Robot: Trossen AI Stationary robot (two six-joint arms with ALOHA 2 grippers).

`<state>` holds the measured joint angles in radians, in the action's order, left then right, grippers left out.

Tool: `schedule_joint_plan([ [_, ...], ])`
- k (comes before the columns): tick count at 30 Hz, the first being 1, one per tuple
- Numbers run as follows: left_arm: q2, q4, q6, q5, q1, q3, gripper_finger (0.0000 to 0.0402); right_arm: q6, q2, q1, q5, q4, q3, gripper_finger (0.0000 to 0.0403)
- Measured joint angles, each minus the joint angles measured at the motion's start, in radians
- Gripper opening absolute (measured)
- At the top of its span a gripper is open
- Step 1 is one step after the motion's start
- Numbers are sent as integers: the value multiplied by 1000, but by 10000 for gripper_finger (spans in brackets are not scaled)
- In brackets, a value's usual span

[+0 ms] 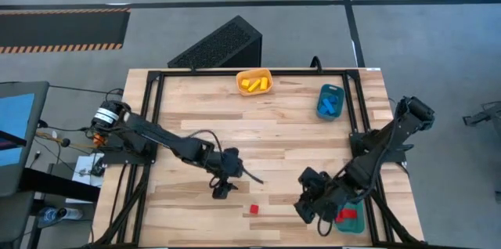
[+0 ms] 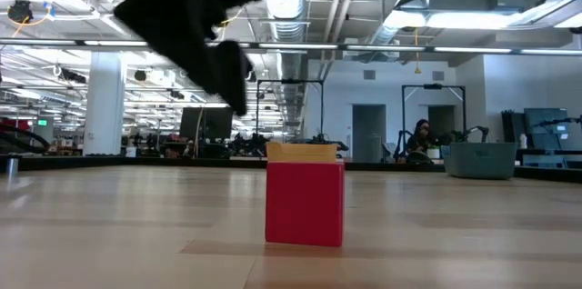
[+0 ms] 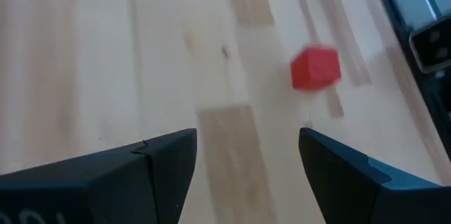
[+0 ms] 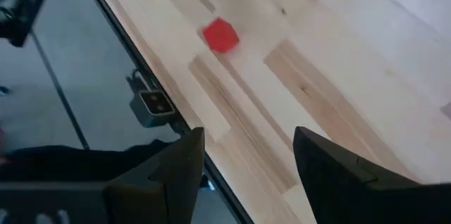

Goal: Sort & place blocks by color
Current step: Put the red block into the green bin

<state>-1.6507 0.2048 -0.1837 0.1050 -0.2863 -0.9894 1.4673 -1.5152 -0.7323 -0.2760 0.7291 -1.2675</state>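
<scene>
Red cube (image 1: 253, 210) alone on bare wood near the table's (image 1: 274, 124) front edge, between both arms. Left gripper (image 1: 222, 187) just beside it, tipped down, fingers about half open, empty. Right gripper (image 1: 308, 206) just left of the teal tray, also about half open, empty. Open boards all around. Three trays: orange (image 1: 254, 82), blue (image 1: 330, 101), teal (image 1: 350, 218).
</scene>
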Motion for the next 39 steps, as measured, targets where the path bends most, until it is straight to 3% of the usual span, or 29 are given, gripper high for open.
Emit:
schedule_joint_plan([
  [12,-136,8,-232,-11,-147,0,233,-158,-62,39,16,-29,0,239],
  [17,-136,-16,-270,-120,-211,0,233,-291,-57,70,11,-30,0,239],
  [23,-157,-137,-241,-220,-281,1,233,-397,-102,96,16,-57,0,239],
  [31,-220,-278,-241,-360,-309,-1,233,-406,-143,99,49,-185,1,239],
  [39,-284,-471,-48,-374,-293,-7,233,-388,-139,70,52,-232,0,239],
])
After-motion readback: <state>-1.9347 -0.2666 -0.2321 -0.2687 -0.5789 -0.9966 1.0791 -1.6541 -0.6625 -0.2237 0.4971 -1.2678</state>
